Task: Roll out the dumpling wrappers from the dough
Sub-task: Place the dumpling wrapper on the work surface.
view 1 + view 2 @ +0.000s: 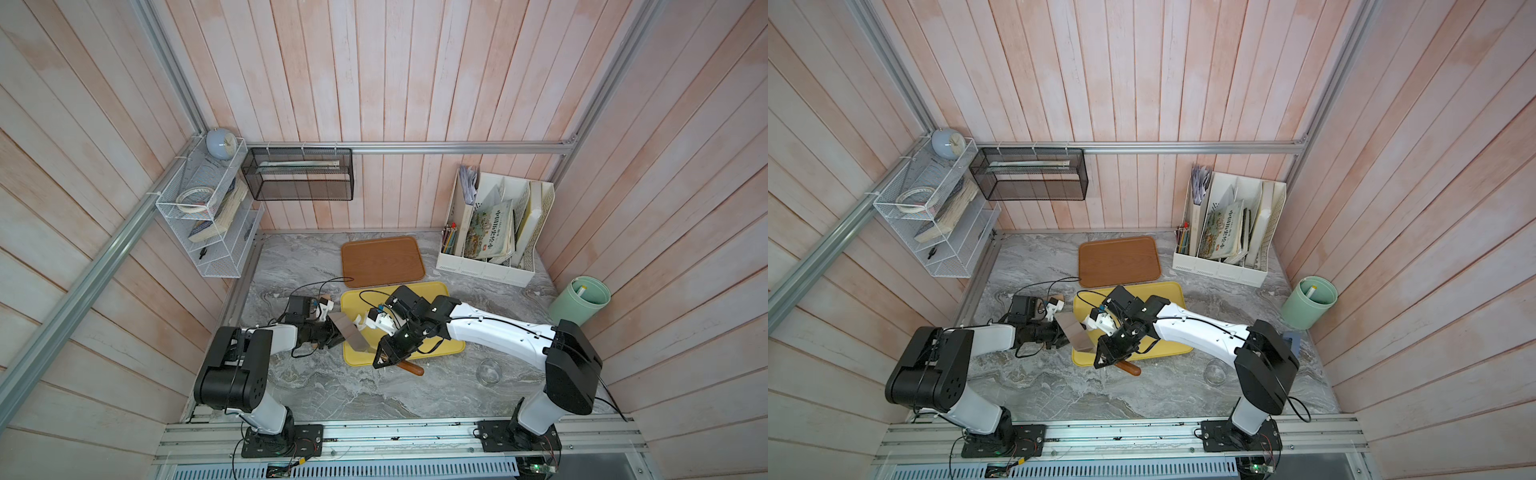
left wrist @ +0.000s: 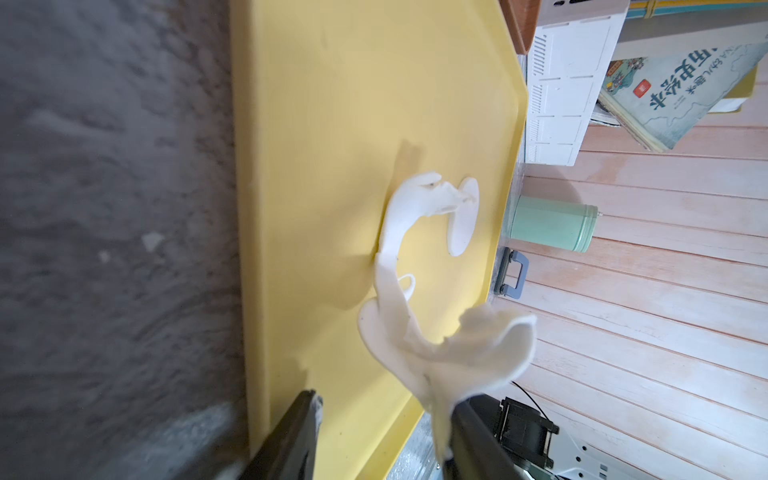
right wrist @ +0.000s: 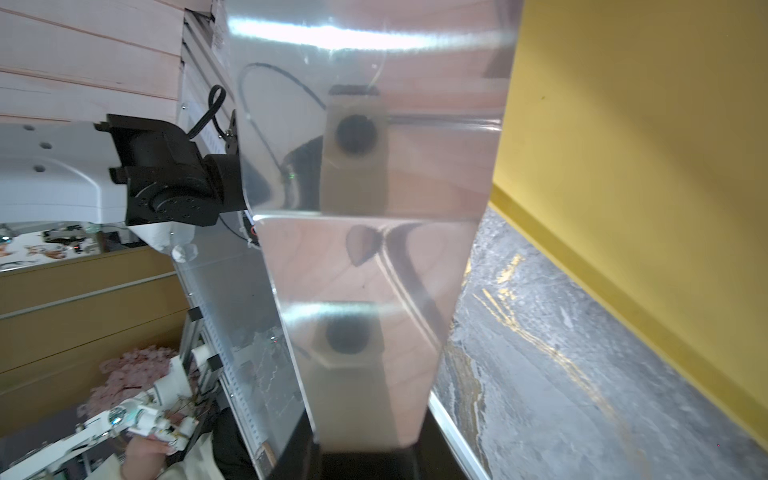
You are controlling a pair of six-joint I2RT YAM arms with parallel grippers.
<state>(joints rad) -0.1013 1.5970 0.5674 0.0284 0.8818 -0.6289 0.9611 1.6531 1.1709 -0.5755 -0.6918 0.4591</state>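
Clearing trimmings, I judge; left gripper [image 2: 386,405] stands with jaws half apart, a ragged white dough scrap [image 2: 415,332] clinging to one finger; thin round white dumpling wrapper [image 2: 463,220] lies on the yellow plastic tray [image 2: 332,104]; right gripper [image 3: 361,451] clamps a shiny metal scraper [image 3: 365,166]; next, free the scrap without dragging the wrapper.

On the table [image 1: 332,395], the wooden tray [image 1: 382,259] lies behind the plastic tray [image 1: 353,358], which bears the dough disc [image 2: 463,216]; a glass bowl [image 1: 489,371] sits front-right.

Behind your left tool [image 2: 386,401], the left arm [image 1: 276,337] wears white shells between bulky black joint housings; behind the right tool [image 1: 382,362], the right arm [image 1: 498,336] matches, black cables [image 1: 505,323] looping alongside.
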